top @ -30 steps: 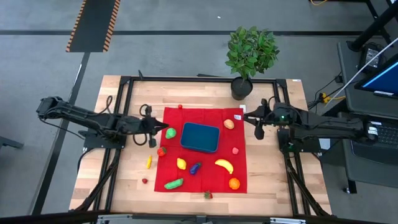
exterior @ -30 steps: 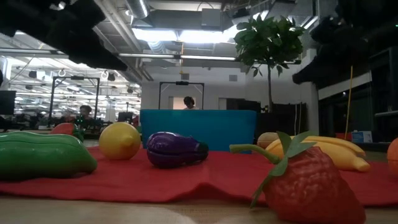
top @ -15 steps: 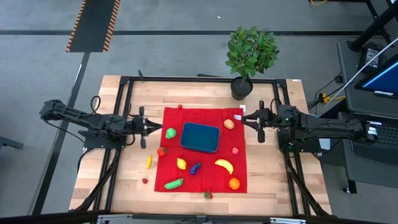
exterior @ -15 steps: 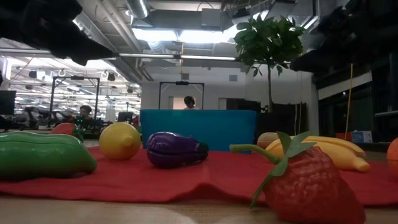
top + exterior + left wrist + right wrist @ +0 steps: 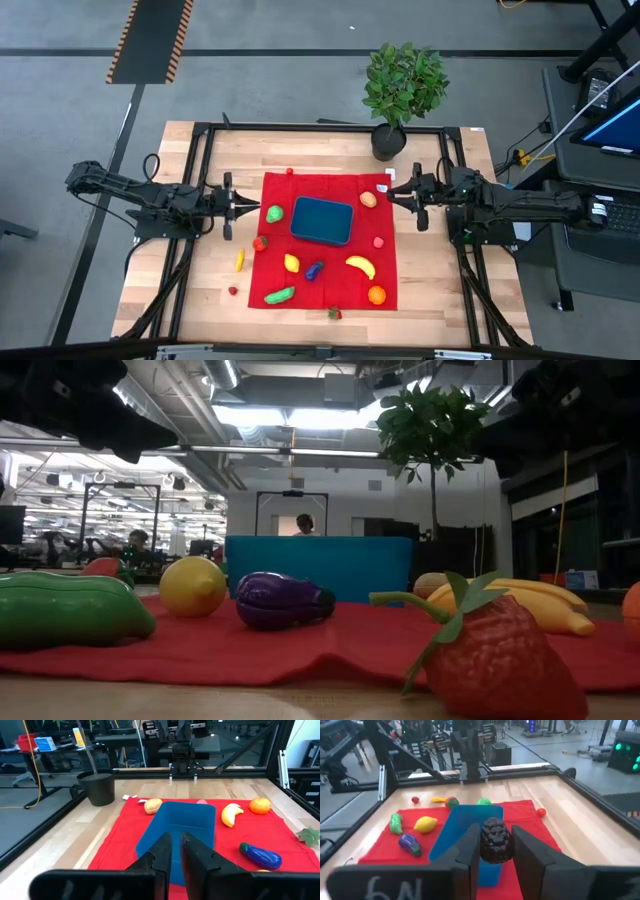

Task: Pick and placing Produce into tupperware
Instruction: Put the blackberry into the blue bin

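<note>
The dark teal tupperware (image 5: 322,220) sits on a red cloth (image 5: 345,285). Produce lies scattered around it: a green piece (image 5: 274,212), a lemon (image 5: 291,263), an eggplant (image 5: 314,269), a banana (image 5: 360,265), an orange (image 5: 376,295), a cucumber (image 5: 279,295) and a strawberry (image 5: 334,313). My left gripper (image 5: 258,208) hovers shut just left of the green piece, holding nothing. My right gripper (image 5: 392,196) hangs over the cloth's right edge beside a pale orange piece (image 5: 368,199). It is shut on a dark bumpy fruit (image 5: 495,840). My right gripper pinches the dark bumpy fruit by its two sides (image 5: 486,846) between its two fingers (image 5: 526,855). The fingers come nearly level from the table's right side. The fruit is lifted clear, above the cloth and short of the tupperware (image 5: 465,827).
A potted plant (image 5: 388,142) stands at the far edge of the table. A black metal frame (image 5: 205,160) runs around the work area. A yellow piece (image 5: 239,260) and a small red one (image 5: 232,291) lie on the bare wood to the left of the cloth.
My left gripper has drawn back from the green piece toward the table's left edge and has come nearer to level. My right gripper has tipped up from a slant to nearly level, staying over the cloth's right edge. The produce on the cloth has stayed where it was.
</note>
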Motion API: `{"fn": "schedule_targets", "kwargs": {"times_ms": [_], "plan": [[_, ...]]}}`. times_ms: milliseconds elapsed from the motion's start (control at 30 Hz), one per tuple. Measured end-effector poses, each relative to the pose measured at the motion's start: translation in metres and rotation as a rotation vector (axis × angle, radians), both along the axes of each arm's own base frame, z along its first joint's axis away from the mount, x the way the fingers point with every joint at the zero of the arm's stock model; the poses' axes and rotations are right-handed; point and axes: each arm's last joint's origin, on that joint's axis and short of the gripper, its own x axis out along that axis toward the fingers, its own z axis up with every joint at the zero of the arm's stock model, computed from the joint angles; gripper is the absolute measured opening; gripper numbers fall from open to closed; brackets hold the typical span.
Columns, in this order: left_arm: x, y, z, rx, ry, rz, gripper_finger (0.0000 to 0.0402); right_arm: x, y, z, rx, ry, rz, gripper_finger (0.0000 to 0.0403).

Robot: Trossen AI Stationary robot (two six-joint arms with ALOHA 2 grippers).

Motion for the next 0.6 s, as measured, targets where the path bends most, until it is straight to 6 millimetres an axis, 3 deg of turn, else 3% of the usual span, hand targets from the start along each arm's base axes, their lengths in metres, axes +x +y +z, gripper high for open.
{"fn": "schedule_targets", "kwargs": {"times_ms": [300, 600], "plan": [[0.000, 0.000, 0.000, -0.041, -0.007, 0.008, 0.0002, 0.014, -0.003, -0.006, 0.033, 0.016, -0.006, 0.0093], [0.000, 0.000, 0.000, -0.051, -0.008, 0.010, 0.0021, 0.043, -0.008, -0.007, 0.022, 0.099, -0.002, 0.0093]]}}
